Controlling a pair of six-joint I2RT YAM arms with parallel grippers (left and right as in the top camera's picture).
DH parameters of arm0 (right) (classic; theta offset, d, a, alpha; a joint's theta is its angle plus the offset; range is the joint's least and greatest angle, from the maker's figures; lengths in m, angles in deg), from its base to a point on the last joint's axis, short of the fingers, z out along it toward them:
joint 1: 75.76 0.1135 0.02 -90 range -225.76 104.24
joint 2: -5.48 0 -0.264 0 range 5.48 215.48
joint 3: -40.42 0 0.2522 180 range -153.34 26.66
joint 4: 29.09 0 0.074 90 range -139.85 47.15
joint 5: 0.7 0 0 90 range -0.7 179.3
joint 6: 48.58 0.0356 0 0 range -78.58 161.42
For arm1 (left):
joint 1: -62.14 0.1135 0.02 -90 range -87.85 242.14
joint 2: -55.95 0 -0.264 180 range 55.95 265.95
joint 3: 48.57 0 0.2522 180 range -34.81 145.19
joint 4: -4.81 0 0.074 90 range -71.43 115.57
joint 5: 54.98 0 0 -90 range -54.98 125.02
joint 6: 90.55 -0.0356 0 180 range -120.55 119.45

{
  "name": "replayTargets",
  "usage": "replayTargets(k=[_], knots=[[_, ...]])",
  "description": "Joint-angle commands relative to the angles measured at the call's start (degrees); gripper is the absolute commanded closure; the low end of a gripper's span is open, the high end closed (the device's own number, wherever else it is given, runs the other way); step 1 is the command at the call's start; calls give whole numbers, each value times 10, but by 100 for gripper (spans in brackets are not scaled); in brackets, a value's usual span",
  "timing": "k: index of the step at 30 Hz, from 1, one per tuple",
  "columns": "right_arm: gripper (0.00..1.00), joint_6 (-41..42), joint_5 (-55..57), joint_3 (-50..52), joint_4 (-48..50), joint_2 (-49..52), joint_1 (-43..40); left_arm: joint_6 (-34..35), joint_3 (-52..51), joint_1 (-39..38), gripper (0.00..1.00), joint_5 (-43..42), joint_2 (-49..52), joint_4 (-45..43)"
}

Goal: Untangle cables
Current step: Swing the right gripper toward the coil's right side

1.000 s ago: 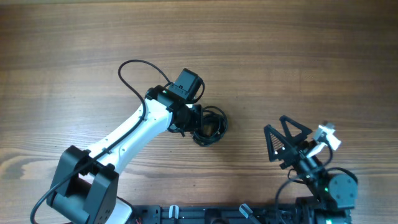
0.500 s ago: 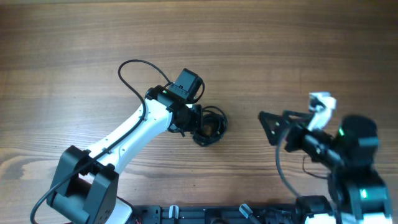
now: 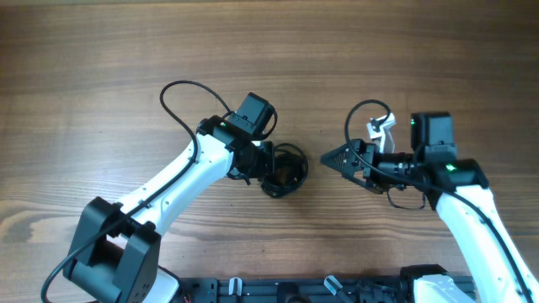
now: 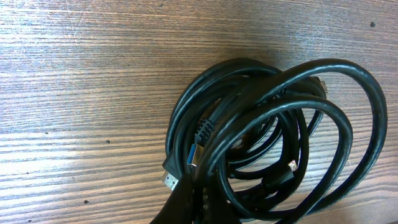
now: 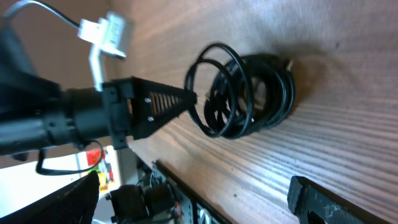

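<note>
The cables (image 3: 289, 171) are thin black cords coiled in one small bundle at the table's middle. In the left wrist view the bundle (image 4: 267, 134) shows several overlapping loops and small plug ends. My left gripper (image 3: 266, 165) sits at the bundle's left edge, shut on a strand (image 4: 200, 198). My right gripper (image 3: 330, 157) is open and empty, just right of the bundle and apart from it. In the right wrist view its fingers (image 5: 196, 199) are spread wide, with the bundle (image 5: 252, 99) ahead and the left gripper's tip (image 5: 188, 97) on the loops.
The wooden table (image 3: 101, 50) carries nothing else. The left arm's own thick cable (image 3: 178, 94) loops behind its wrist. The right arm's cable (image 3: 364, 114) loops above its wrist. The arm mounts run along the table's front edge (image 3: 278, 290).
My right arm has swung from the front right corner up and left, bringing its open gripper close to the bundle. The left arm and the bundle have not moved.
</note>
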Motion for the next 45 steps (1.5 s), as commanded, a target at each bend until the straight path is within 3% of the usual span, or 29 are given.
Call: replayTargets(k=[1,10,18,45], knots=[[0,-13,-13,-8,0,28,21,4,6,-1,96,5,-14,-2],[0,-10,177,6,10,43,69,4,6,-1,96,5,-14,-2],[0,83,176,7,51,43,69,4,6,-1,96,5,-14,-2],[0,78,177,7,64,43,69,4,6,-1,96,3,-14,-1]])
